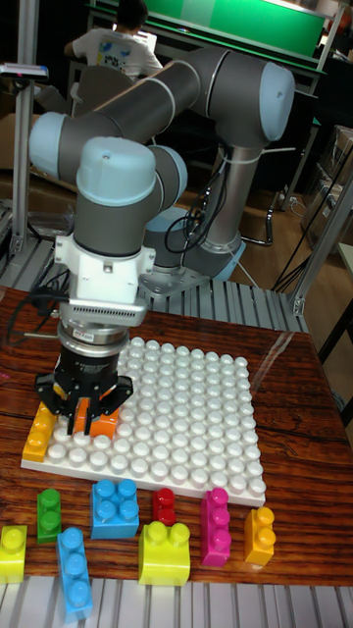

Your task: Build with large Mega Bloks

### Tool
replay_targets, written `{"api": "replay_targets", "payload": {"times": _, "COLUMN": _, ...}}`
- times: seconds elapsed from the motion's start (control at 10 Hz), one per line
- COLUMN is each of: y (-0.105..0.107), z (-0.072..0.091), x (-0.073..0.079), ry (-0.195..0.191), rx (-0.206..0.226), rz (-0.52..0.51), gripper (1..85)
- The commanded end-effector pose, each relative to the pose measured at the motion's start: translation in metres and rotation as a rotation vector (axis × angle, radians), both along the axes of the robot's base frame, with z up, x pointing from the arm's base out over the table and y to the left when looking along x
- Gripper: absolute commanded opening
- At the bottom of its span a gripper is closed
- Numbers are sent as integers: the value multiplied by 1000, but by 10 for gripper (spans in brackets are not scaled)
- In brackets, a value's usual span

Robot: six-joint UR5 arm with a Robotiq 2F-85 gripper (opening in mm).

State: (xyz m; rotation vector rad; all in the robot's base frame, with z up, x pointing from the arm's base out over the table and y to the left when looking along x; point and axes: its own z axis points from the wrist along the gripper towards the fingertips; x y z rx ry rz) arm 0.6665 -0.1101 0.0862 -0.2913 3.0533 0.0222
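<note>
Starting at lower left: yellow block (13, 552) near the frame edge, then a green block (48, 513) and a long blue block (75, 570). Above these, an orange-yellow block (41, 431) sits at the left corner of the white studded baseplate (186, 412). Gripper (87, 420) just right of it, fingers clenched on an orange block (101, 424) at the plate's surface. Along the bottom, moving right: square blue block (116, 506), small red block (164, 505), lime block (164, 552), pink block (215, 526), orange-yellow block at far right (260, 535), all on the wooden table (294, 471).
</note>
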Motion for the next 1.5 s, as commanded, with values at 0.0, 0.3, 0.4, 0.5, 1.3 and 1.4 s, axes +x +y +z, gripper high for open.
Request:
{"api": "replay_targets", "payload": {"times": 0.0, "y": -8, "z": -1, "x": 33, "ry": -17, "rx": 11, "rz": 37, "gripper": 283}}
{"api": "replay_targets", "payload": {"times": 0.3, "y": -15, "z": -9, "x": 45, "ry": -19, "rx": 15, "rz": 64, "gripper": 343}}
{"api": "replay_targets", "payload": {"times": 0.4, "y": -20, "z": -8, "x": 45, "ry": -14, "rx": 9, "rz": 65, "gripper": 343}}
{"api": "replay_targets", "payload": {"times": 0.5, "y": -21, "z": -9, "x": 43, "ry": -7, "rx": 5, "rz": 45, "gripper": 333}}
{"api": "replay_targets", "payload": {"times": 1.3, "y": -27, "z": -7, "x": 62, "ry": -76, "rx": 0, "rz": -128, "gripper": 173}}
{"api": "replay_targets", "payload": {"times": 1.4, "y": -28, "z": -6, "x": 65, "ry": -89, "rx": -2, "rz": -132, "gripper": 167}}
